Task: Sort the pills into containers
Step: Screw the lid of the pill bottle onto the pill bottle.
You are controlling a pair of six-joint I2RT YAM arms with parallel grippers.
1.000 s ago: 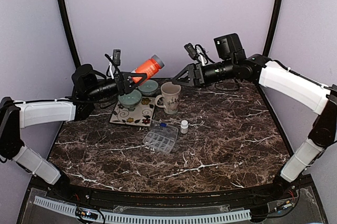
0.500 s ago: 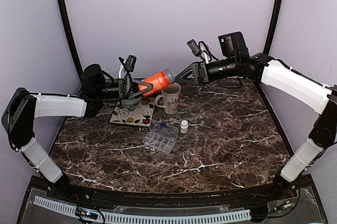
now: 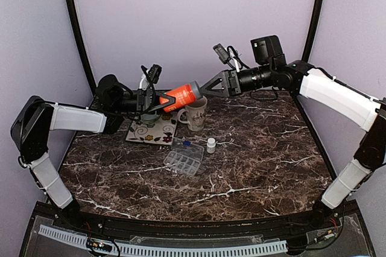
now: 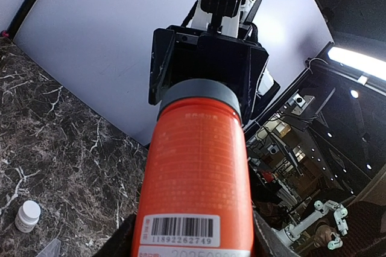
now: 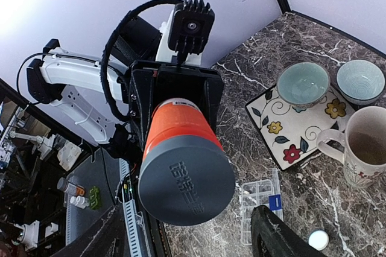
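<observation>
Left gripper (image 3: 164,98): clamped on the lower body of an orange pill bottle (image 3: 180,95), held level in mid-air.
- Bottle: opaque orange, fine print too small to read. White barcode label (image 4: 184,228) next to the left fingers reads "11892262749"; a second line starting "2025" is cut off.
- Grey cap (image 5: 186,178): on, facing the right gripper, with raised characters I cannot make out.

Right gripper (image 3: 205,87): jaws spread wider than the cap, fingertips to either side of it. Contact cannot be told.

Below both grippers, on the marble top: clear pill organiser (image 3: 183,159), small white bottle (image 3: 211,145) just beside it, mug (image 3: 196,112), and two bowls (image 5: 303,83) on a floral mat (image 3: 151,131).
</observation>
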